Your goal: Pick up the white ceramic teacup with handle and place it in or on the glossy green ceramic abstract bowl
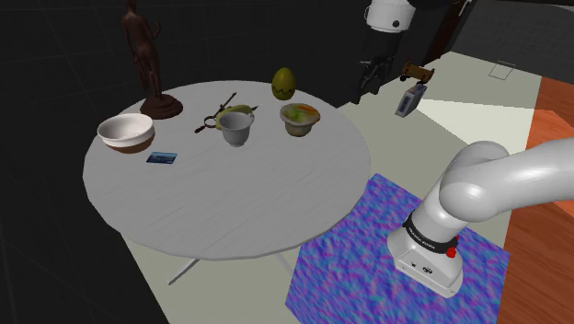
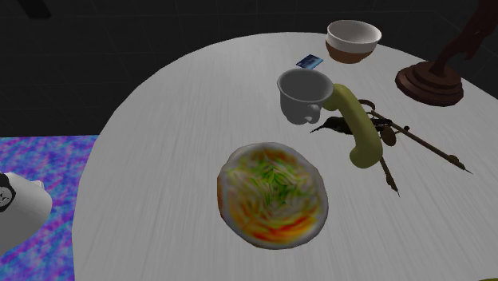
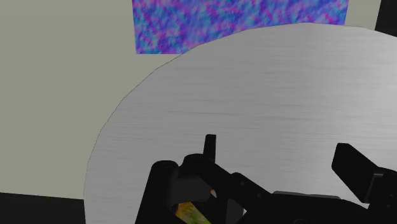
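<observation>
I had the gripper (image 3: 282, 158) wide and empty, hanging high beyond the tabletop (image 1: 230, 212) edge nearest the green bowl (image 1: 300, 119). The teacup (image 1: 235, 127) stood further in, past that bowl toward the shoulder view's left, upright and well apart from the gripper

The table (image 1: 230, 207) is pale grey with fine brushed streaks. The teacup (image 1: 235, 127) is plain greyish white. The bowl (image 2: 272, 195) is mottled green, yellow and orange-red. A second bowl (image 1: 126, 133) is white over a brown base. The statue (image 1: 147, 60) is dark brown, the egg-shaped thing (image 1: 283, 84) yellow-olive, the small card (image 1: 162, 158) blue. The rug (image 1: 368, 262) swirls purple and blue on a beige floor (image 1: 386, 152)
</observation>
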`<state>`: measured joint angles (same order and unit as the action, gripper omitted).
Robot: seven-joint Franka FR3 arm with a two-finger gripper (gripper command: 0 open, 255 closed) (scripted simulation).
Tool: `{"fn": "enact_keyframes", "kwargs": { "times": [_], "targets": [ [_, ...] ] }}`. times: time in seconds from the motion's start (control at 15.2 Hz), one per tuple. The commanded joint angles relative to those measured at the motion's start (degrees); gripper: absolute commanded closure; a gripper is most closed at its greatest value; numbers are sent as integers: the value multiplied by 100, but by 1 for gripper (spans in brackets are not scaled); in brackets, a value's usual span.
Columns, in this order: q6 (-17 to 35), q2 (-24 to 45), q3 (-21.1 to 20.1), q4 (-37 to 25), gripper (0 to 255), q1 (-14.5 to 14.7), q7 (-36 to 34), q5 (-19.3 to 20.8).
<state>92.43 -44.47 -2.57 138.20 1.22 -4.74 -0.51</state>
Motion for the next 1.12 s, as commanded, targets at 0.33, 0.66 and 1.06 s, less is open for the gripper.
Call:
{"fn": "enact_keyframes", "kwargs": {
  "times": [0.33,0.66,1.06],
  "targets": [
    [843,994,-104,-207,0,28,-97,-96],
    [1552,2050,-203,-612,0,50,-189,-152],
    [2188,3350,-309,-1345,0,76,-304,-158]
  ]
}}
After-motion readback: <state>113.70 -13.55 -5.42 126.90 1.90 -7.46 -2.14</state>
